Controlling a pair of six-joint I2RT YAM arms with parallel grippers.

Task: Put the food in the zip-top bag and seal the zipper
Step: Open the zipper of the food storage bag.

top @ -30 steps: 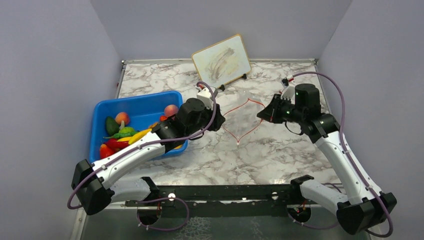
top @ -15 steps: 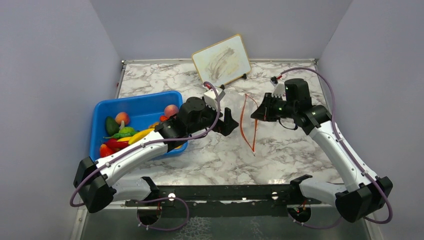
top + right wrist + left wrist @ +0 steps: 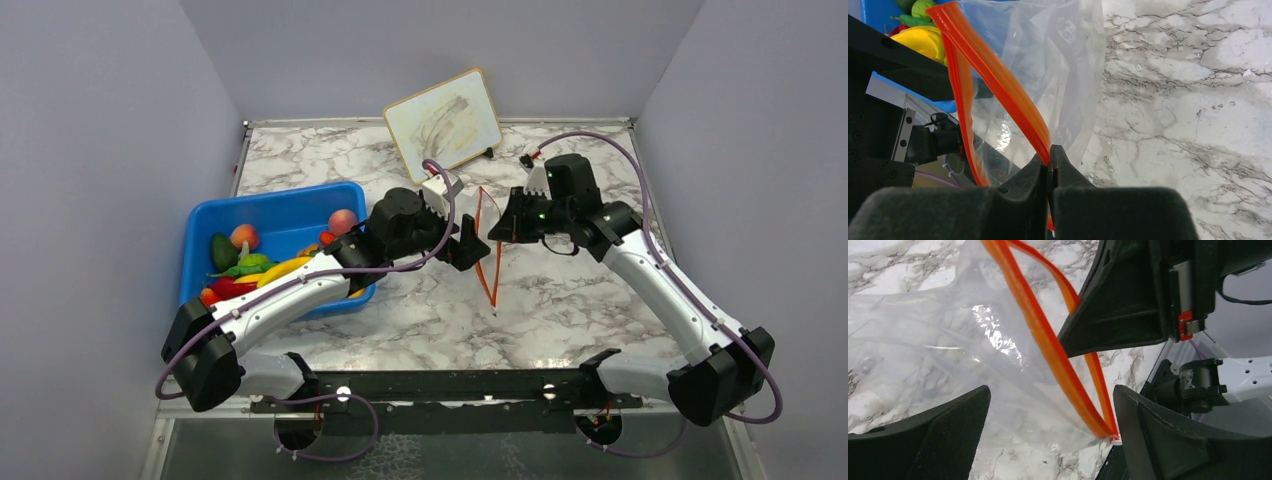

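The zip-top bag (image 3: pixel 487 262) hangs clear and floppy from my right gripper (image 3: pixel 499 227), which is shut on its orange zipper (image 3: pixel 484 240). In the right wrist view the jaws (image 3: pixel 1050 159) pinch one zipper strip (image 3: pixel 998 75) while the bag (image 3: pixel 1058 55) droops above the marble. My left gripper (image 3: pixel 470 246) is open just left of the bag. Its fingers (image 3: pixel 933 437) stand wide on either side of the bag's lower corner (image 3: pixel 998 390) without gripping it, and both zipper strips (image 3: pixel 1048 342) run between them. The food (image 3: pixel 262 268) lies in the blue bin.
The blue bin (image 3: pixel 270 199) stands at the left with my left arm lying across its right rim. A small framed whiteboard (image 3: pixel 443 120) leans at the back. Grey walls close in the marble table (image 3: pixel 560 310) on three sides.
My left gripper has opened and let go of the bag's mouth, then moved right. My right gripper has carried its zipper edge leftward, and the wide mouth has narrowed to a slim loop.
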